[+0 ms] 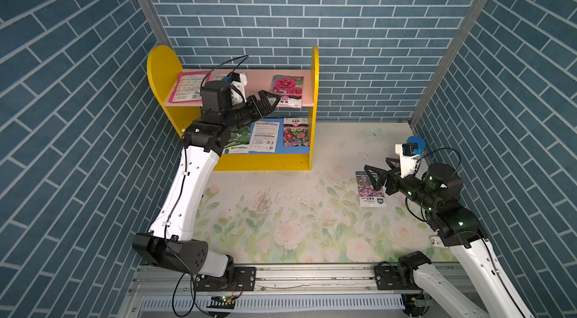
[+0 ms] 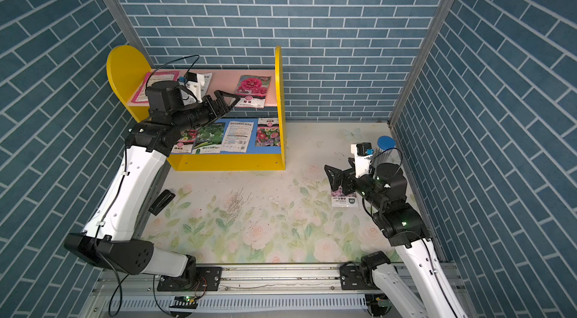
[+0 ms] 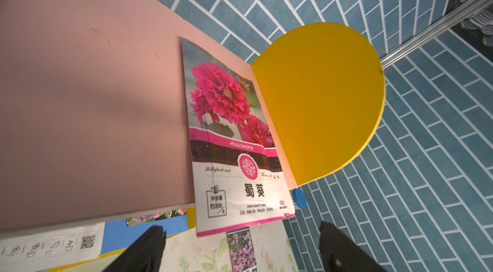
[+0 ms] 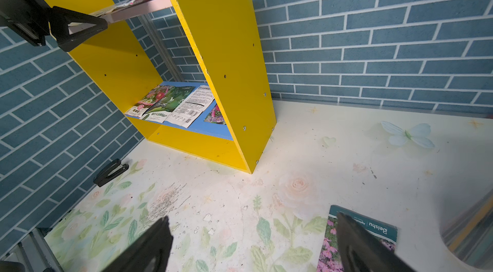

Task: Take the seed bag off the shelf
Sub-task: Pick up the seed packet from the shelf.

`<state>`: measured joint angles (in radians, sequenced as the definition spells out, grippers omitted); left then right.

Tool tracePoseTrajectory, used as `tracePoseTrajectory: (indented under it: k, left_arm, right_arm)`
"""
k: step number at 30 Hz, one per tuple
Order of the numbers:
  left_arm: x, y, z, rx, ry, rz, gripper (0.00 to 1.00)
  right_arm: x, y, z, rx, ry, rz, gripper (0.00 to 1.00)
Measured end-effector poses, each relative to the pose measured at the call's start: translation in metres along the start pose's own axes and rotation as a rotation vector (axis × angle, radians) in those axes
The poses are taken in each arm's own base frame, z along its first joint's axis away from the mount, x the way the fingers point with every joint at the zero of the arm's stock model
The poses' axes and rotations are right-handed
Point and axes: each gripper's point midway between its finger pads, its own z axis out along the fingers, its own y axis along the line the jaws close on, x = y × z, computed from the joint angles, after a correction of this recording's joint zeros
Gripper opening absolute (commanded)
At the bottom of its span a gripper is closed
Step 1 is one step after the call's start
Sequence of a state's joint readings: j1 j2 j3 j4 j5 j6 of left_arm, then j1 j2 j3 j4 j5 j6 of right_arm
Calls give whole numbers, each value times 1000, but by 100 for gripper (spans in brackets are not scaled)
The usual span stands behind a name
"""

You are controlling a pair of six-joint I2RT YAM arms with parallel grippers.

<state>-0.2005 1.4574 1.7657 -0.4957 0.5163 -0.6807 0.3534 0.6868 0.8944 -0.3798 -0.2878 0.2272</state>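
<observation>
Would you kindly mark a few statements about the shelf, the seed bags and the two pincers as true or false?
1. The hollyhock seed bag lies on the pink upper board, overhanging its front edge. True.
2. The left pincer is shut on that bag. False: it is open in front of the bag and is not gripping it.
3. A purple-flowered seed bag lies on the table beneath the open right pincer. True.
4. The blue lower board holds nothing. False: several bags lie on it.
</observation>
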Motion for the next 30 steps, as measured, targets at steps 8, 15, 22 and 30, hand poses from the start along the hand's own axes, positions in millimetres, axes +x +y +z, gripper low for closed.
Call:
tracePoseTrajectory:
  k: [8,15,22,30]
  left_arm:
    - [0,1,8,36,14,-27,88]
    - [7,9,15,35,35,-54,85]
    - [9,10,19,42,48,-79,68]
    - [13,14,27,50,75,-110,51]
  right_arm:
    - [0,-1,0,4,1,0,97]
    - [0,-1,-1,4,0,0,97]
    - [-1,0,-2,4,-6,-2,97]
    - [-2,-1,-3,10,-11,-3,97]
